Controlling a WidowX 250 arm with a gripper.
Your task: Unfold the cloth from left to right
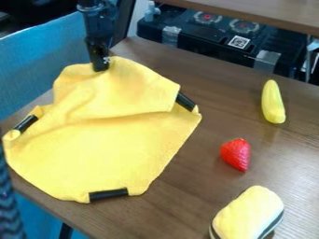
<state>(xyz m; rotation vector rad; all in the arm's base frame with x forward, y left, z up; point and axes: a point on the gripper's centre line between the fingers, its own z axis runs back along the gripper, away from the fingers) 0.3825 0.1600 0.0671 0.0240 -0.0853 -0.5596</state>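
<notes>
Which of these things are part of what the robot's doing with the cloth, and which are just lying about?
Part of the job:
cloth
black strips at its edges
gripper

Just lying about:
strawberry
banana-like thing
yellow block

Wood-grain table [181, 200] stands beside blue fabric [28, 63]; black case [209, 49], tape strips attached, sits behind, near second wooden tabletop [268, 13].

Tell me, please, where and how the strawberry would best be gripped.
I'd come straight down from above and pinch the strawberry across its fuller part, on its left and right flanks as the camera sees them. It lies on its side and tapers towards the camera, so a grip at the narrow tip would probably slip.
</notes>
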